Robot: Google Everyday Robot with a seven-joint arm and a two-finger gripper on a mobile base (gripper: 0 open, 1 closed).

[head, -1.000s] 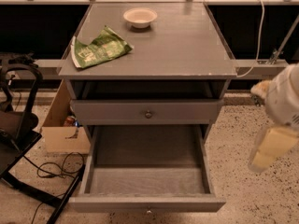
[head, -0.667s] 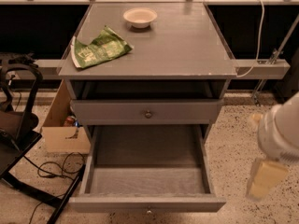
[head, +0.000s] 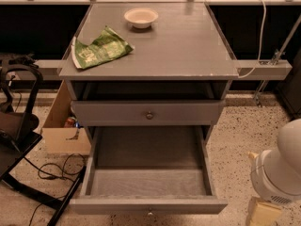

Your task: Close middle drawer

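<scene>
The middle drawer [head: 148, 182], a plain grey wooden box with a bare matte bottom, stands pulled far out beneath the top drawer [head: 117, 112]. To its right the speckled floor [head: 235, 140] lies open; there the hand [head: 263, 214] hangs low, apart from the drawer, and its grip is wide open.

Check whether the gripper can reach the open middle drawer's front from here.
Probably yes. The gripper sits low at the right, close beside the pulled-out front of the middle drawer. Only bare floor shows between them, and nothing blocks the front.
</scene>
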